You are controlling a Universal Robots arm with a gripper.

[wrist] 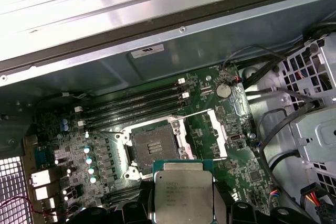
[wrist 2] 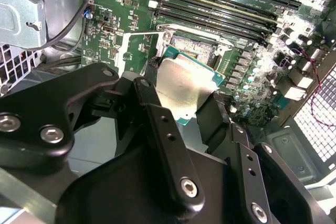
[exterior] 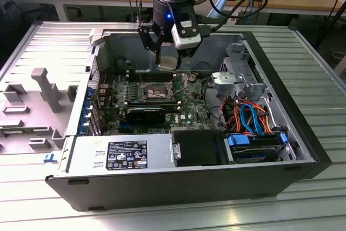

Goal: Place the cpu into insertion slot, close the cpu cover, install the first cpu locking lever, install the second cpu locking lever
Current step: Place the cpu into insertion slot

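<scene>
My gripper (exterior: 168, 60) is shut on the cpu (exterior: 168, 63), a small flat square chip with a silvery top, and holds it in the air inside the open computer case. In both wrist views the cpu (wrist 2: 184, 90) (wrist: 182, 192) sits between the black fingers (wrist 2: 207, 111). The insertion slot (exterior: 154, 91) (wrist: 154, 148) (wrist 2: 195, 49) lies open on the green motherboard, below the chip and apart from it. The cpu cover (wrist: 212, 135) (wrist 2: 135, 51), a thin silver frame, is swung open beside the slot.
Long black memory slots (wrist: 134, 106) (wrist 2: 220, 14) run along one side of the socket. A black fan shroud (exterior: 197, 147), a power supply (exterior: 121, 155) and a drive bay with coloured cables (exterior: 251, 120) fill the case's near side. The case walls (exterior: 102, 44) surround the board.
</scene>
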